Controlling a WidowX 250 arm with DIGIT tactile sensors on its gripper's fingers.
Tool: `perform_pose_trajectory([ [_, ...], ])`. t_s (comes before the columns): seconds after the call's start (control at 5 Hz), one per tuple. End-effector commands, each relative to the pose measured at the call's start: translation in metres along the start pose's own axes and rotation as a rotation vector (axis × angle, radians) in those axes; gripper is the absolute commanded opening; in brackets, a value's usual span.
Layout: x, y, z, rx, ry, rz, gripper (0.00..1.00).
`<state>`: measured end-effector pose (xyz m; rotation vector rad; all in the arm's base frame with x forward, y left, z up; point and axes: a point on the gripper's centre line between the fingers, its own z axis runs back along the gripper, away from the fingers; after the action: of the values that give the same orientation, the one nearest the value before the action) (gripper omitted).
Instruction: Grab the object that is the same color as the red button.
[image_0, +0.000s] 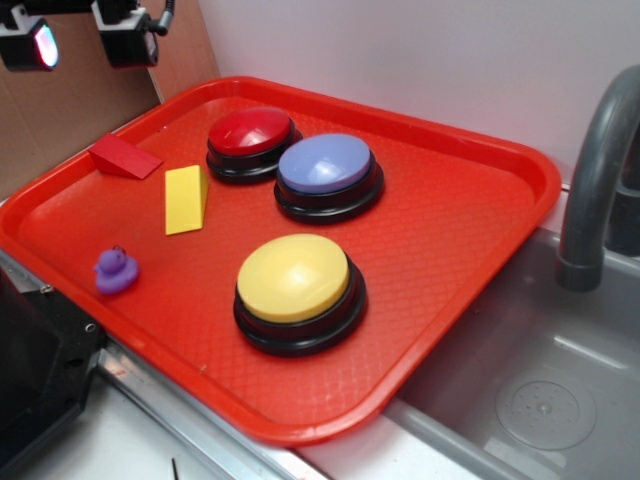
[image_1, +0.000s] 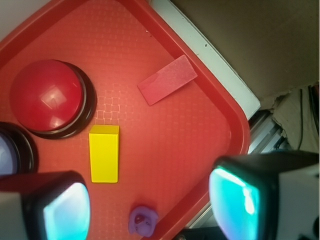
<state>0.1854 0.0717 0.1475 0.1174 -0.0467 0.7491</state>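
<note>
The exterior view looks down at an angle from in front, taking in the whole tray (image_0: 470, 200). The wrist view looks straight down, closer. Both share the red button (image_0: 250, 131), yellow wedge (image_0: 186, 198) and red wedge (image_0: 124, 157).

A red plastic tray (image_0: 470, 215) with a textured floor lies on the counter, just beside a grey sink basin (image_0: 545, 395) with a grey faucet (image_0: 590, 190) rising at its far edge. On the tray stand a blue-purple button (image_0: 328, 164) and a yellow button (image_0: 293, 277), each on a black round base. A yellow wedge (image_0: 186, 198) rests left of the blue-purple button, and a small purple duck (image_0: 115, 271) sits near the tray's front-left rim
</note>
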Motion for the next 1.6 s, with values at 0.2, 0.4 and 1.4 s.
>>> perform_pose_trajectory([
  [0.2, 0.045, 0.022, -0.047, -0.044, -0.077, 0.694, 1.00],
  [0.4, 0.059, 0.026, -0.074, -0.025, -0.096, 0.755, 1.00],
  [1.4, 0.066, 0.043, -0.121, 0.035, -0.159, 0.777, 1.00],
])
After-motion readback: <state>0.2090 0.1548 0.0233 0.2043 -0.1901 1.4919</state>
